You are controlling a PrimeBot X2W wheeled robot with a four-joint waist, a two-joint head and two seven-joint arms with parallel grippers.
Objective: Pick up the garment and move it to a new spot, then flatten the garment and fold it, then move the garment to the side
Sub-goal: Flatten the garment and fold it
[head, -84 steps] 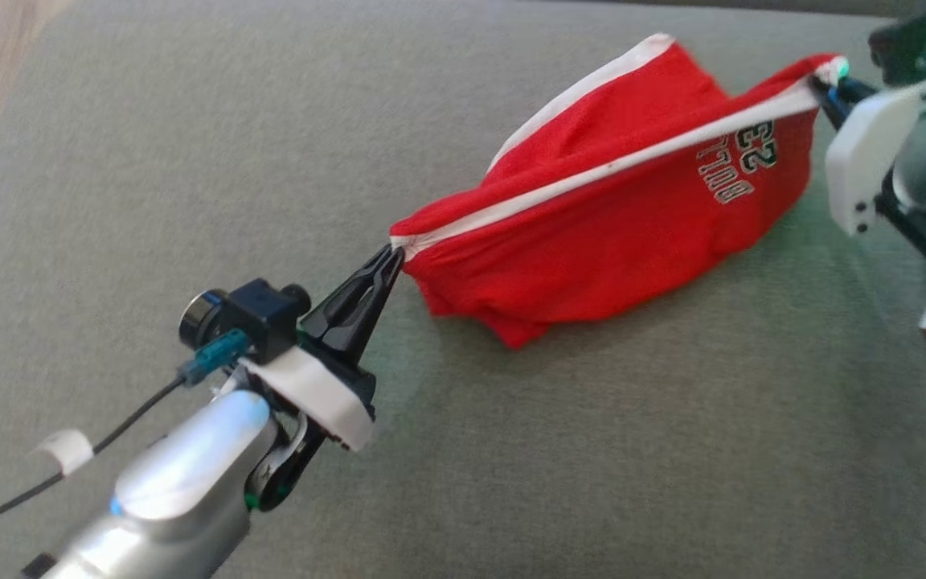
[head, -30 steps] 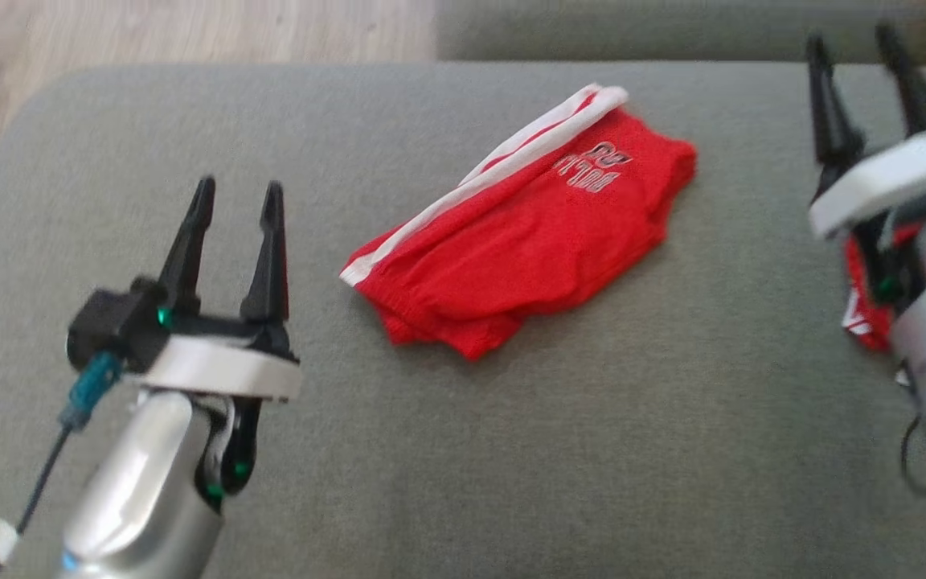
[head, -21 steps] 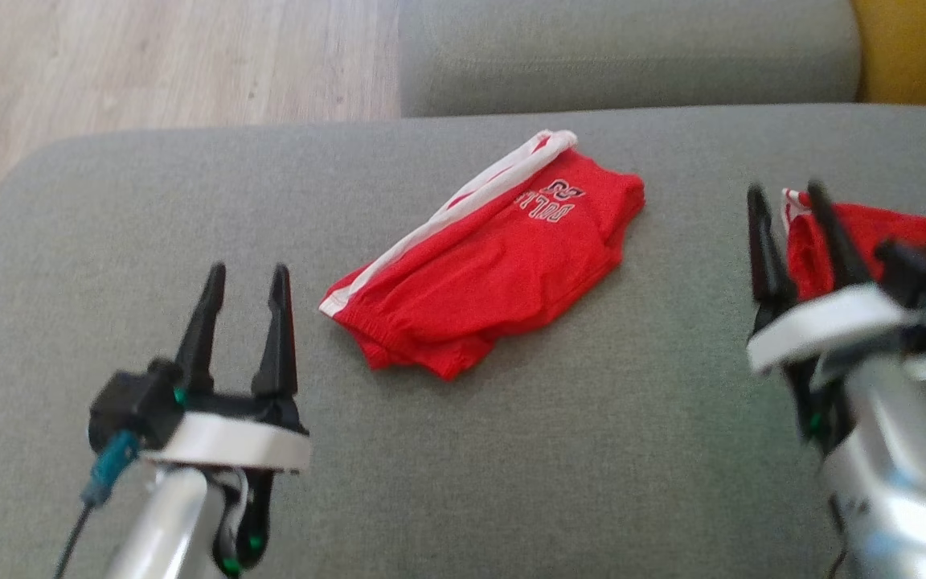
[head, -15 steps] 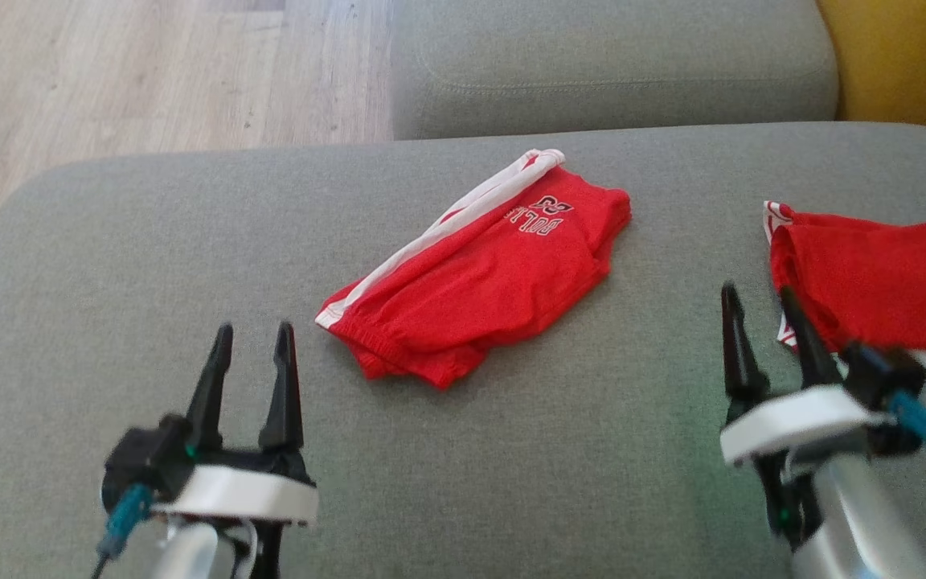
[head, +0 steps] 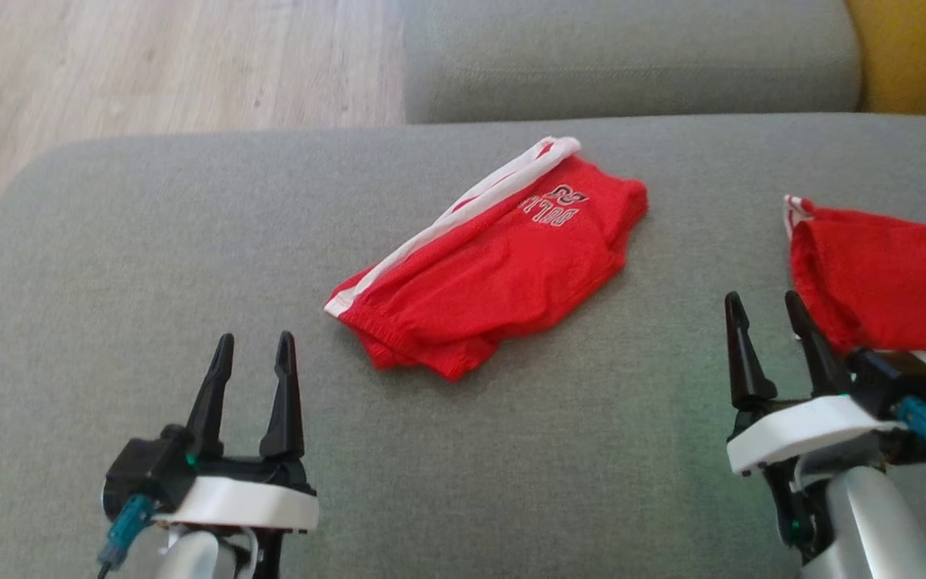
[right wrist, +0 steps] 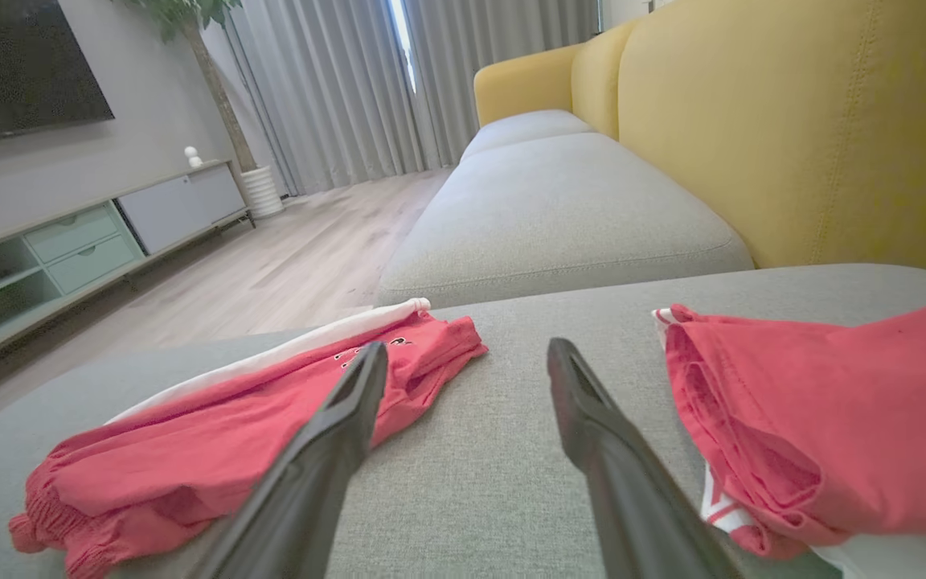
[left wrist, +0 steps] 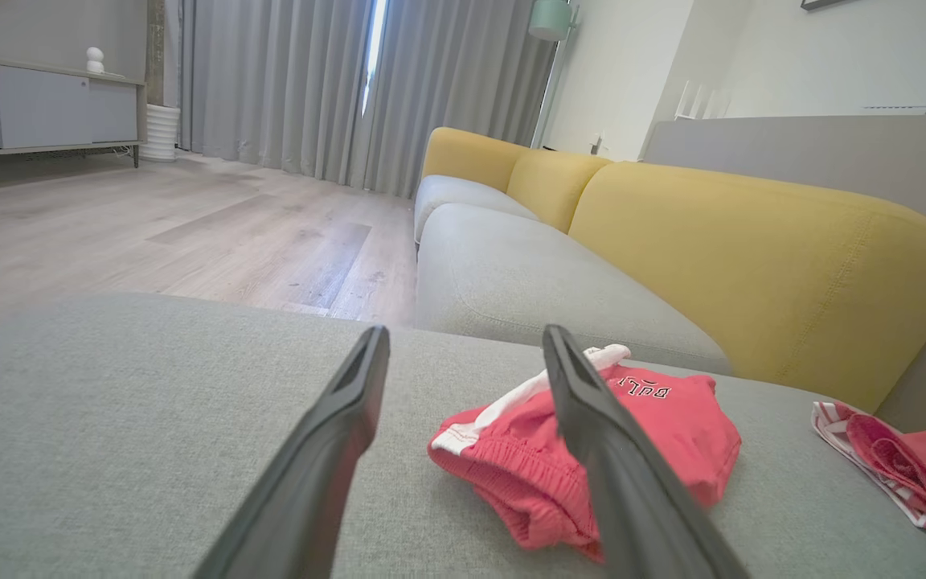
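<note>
Grey sofa cushion (head: 149, 241), red garment (head: 487, 265) lying free on it, both claws empty.
Wood floor (head: 149, 64) behind and a yellow backrest (left wrist: 752, 257) beyond. The garment is red with a white side stripe and an elastic waistband, loosely folded. Its white lettering is upside down in the head view and looks like "BULL…" (the digits beside it are too blurred to read). It sits mid-cushion, ahead of and between the claws, up and right of the left claw (head: 256, 338) and up and left of the right claw (head: 762, 297), touching neither. Both claws hang low with fingers spread wide, gripping nothing. A second red garment (head: 881, 273) with white trim lies just beside the right claw on its outer side (contact can't be told).
</note>
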